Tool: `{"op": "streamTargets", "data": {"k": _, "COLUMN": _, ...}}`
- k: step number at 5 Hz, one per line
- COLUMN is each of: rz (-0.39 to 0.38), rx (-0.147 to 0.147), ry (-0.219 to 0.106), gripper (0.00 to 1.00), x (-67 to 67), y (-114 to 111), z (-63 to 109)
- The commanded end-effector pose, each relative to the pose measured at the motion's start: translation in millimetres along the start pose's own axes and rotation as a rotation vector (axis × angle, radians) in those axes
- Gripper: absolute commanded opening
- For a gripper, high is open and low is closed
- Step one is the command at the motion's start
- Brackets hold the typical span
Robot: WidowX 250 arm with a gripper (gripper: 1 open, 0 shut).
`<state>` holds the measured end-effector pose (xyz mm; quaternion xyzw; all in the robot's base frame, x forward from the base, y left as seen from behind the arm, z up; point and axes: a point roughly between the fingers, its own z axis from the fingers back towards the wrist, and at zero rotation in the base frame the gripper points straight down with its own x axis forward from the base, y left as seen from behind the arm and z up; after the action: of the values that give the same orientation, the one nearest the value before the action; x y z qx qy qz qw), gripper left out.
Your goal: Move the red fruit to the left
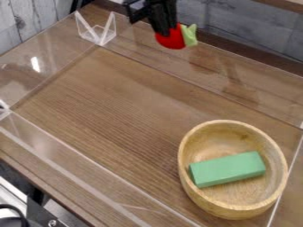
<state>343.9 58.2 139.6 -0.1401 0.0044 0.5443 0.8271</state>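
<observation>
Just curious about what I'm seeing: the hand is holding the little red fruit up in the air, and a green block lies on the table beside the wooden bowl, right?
Not quite. The camera view shows the green block lying inside the wooden bowl, not beside it. The rest holds: the hand has the red fruit lifted off the table.

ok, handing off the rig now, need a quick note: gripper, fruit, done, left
Gripper: shut on the red fruit, held in the air near the back of the table.
Wooden bowl at front right holds the green block; neither is part of the job.
Done: fruit picked up.
Left: carry it to the left side, set it down, release.
</observation>
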Motion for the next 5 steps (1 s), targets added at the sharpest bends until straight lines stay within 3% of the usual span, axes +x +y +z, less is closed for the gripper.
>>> {"op": "streamTargets", "data": {"k": 1, "rz": -0.006, "rx": -0.051, "ry": -0.059, "gripper": 0.0, "x": 1.0, "y": 6, "z": 22.3}}
{"op": "streamTargets", "data": {"k": 3, "rz": 0.039, "rx": -0.05, "ry": -0.093, "gripper": 0.0, "x": 18.1, "y": 30, "z": 27.8}}
{"op": "streamTargets", "data": {"k": 5, "rz": 0.102, "rx": -0.049, "ry": -0.131, "gripper": 0.0, "x": 51.8, "y": 58, "z": 38.8}}
